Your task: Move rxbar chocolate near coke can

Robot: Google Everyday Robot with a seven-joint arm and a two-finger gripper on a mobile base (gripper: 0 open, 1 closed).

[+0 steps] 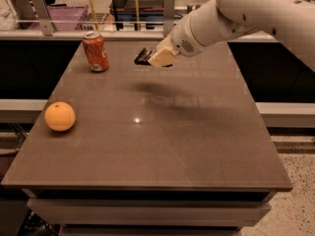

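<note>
The coke can (pixel 95 51) stands upright at the far left of the brown table (pixel 162 146). My gripper (pixel 153 58) is at the end of the white arm, held above the far middle of the table, to the right of the can. It is shut on the rxbar chocolate (pixel 142 56), whose black end sticks out to the left of the cream-coloured fingers (pixel 163 58). The bar is in the air, about a hand's width from the can.
A round orange fruit (pixel 60 116) lies on the table's left side. Behind the table runs a counter with a rail, a purple basket (pixel 59 16) and upright posts. The floor (pixel 295 181) drops away on the right.
</note>
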